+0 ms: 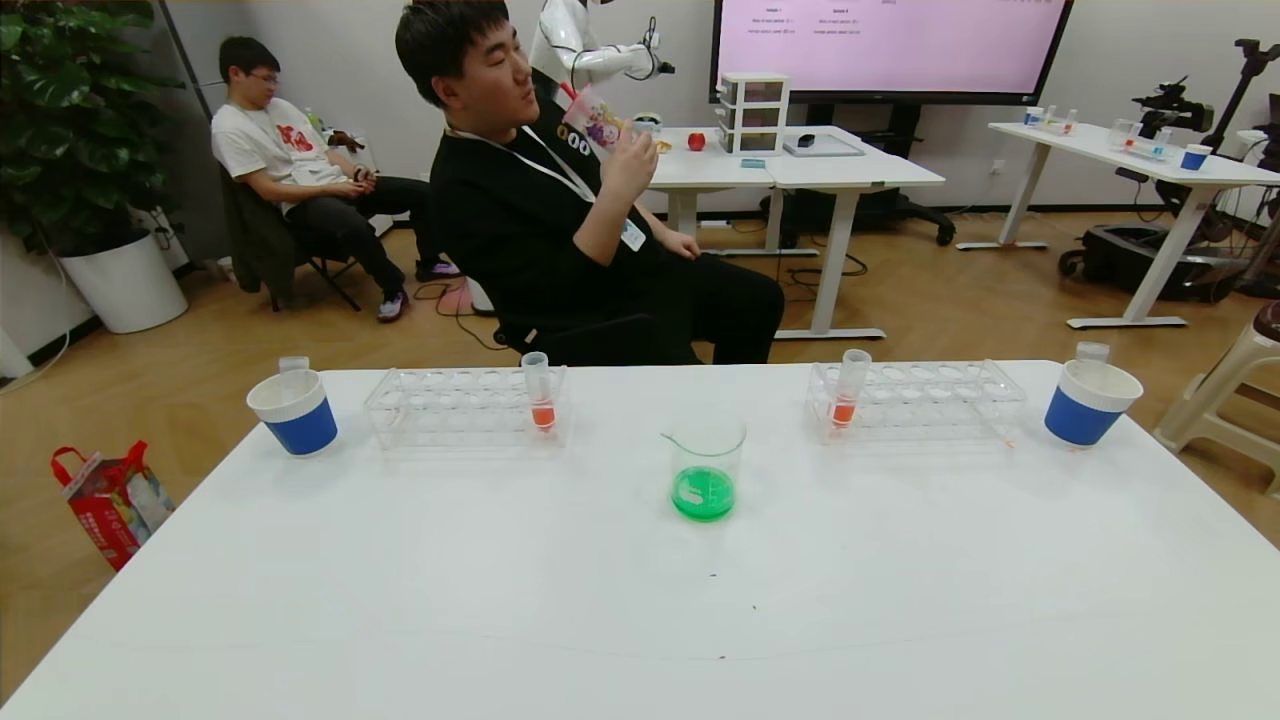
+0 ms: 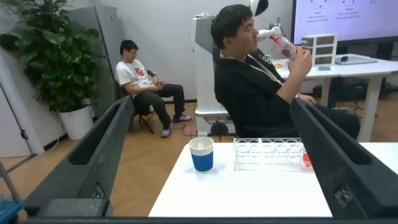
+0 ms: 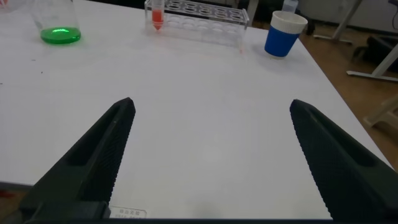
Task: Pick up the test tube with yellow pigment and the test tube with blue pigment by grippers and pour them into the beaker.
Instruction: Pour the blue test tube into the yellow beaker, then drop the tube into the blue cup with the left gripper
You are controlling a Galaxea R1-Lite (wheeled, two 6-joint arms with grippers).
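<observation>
The beaker [image 1: 705, 470] stands at the middle of the white table [image 1: 500, 580] and holds green liquid; it also shows in the right wrist view [image 3: 60, 25]. No tube with yellow or blue liquid is in view. A clear tube top [image 1: 293, 363] rises at the left blue cup [image 1: 295, 412] and another [image 1: 1092, 351] at the right blue cup [image 1: 1088, 402]; their contents are hidden. Neither gripper shows in the head view. My left gripper [image 2: 211, 102] is open and empty, low, facing the left cup [image 2: 201, 154]. My right gripper [image 3: 212, 104] is open and empty over bare table.
Two clear racks, left [image 1: 465, 405] and right [image 1: 920, 398], each hold one orange-red tube [image 1: 540, 395] [image 1: 848, 390]. A seated man in black [image 1: 560, 230] is just beyond the table's far edge. A red bag [image 1: 105, 500] lies on the floor at the left.
</observation>
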